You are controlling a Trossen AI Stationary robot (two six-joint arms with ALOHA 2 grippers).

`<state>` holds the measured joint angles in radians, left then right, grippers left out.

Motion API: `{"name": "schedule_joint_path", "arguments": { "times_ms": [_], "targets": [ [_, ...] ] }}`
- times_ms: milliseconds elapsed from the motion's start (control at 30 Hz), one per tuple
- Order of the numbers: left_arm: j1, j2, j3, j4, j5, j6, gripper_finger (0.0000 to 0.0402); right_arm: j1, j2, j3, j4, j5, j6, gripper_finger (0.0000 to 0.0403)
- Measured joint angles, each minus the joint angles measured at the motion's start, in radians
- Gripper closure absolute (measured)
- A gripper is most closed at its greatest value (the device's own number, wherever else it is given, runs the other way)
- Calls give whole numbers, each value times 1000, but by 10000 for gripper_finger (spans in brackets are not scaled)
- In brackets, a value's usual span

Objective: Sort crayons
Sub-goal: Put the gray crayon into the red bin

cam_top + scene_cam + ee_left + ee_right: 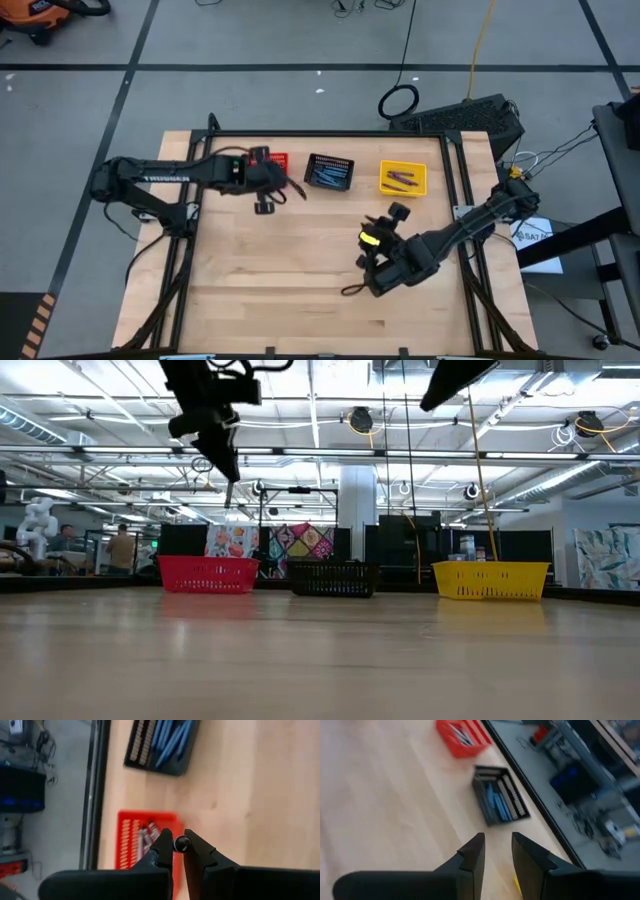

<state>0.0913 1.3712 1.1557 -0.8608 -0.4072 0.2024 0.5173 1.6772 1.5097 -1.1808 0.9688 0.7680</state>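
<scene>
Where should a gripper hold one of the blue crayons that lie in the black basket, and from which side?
Probably at mid-length, coming straight down from above. The blue crayons lie flat and roughly parallel inside the black basket, whose walls block a sideways approach. Close across the stick, not along it.
</scene>
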Motion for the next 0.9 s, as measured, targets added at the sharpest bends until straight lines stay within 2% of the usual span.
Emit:
{"name": "schedule_joint_path", "arguments": {
  "times_ms": [133, 367, 500, 700, 767, 900],
  "targets": [
    [86, 0, 0, -31, 45, 65, 388, -20, 0, 0, -89, 0, 107, 319],
    [241, 6, -2, -27, 190, 120, 388, -27, 0, 0, -115, 1, 131, 319],
    [321, 20, -64, 14, 197, 154, 388, -27, 0, 0, -125, 2, 130, 319],
    [427, 29, -215, 184, 209, 230, 388, -29, 0, 0, -152, 4, 131, 319],
    [453, 29, -244, 246, 216, 230, 388, -33, 0, 0, -164, 4, 135, 319],
    [487, 30, -264, 268, 217, 231, 383, -46, 0, 0, -167, 3, 135, 319]
  ]
}}
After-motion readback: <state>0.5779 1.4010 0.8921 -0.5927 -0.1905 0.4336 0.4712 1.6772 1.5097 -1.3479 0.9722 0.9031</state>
